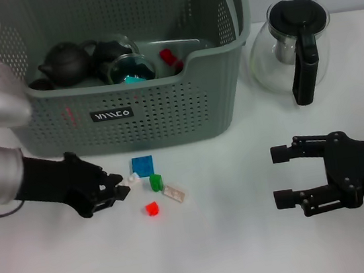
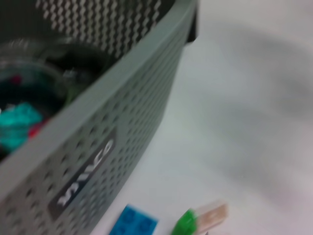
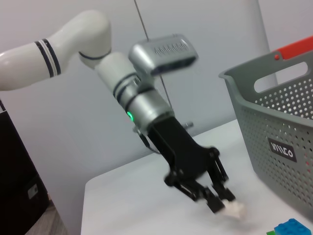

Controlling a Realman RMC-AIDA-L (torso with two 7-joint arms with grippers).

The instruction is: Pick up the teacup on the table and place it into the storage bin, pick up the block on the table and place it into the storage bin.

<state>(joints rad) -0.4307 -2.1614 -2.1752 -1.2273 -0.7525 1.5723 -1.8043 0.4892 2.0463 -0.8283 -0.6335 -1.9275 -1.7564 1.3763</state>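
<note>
Left gripper clamped on small white plastic block at fingertip edge, low over white tabletop; shallow pinch, could slip before reaching grey perforated storage bin. Right gripper apart, idle.

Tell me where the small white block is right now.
In the head view the white block is held above the table in front of the storage bin, at the left end effector tips, just left of the blue block.
</note>
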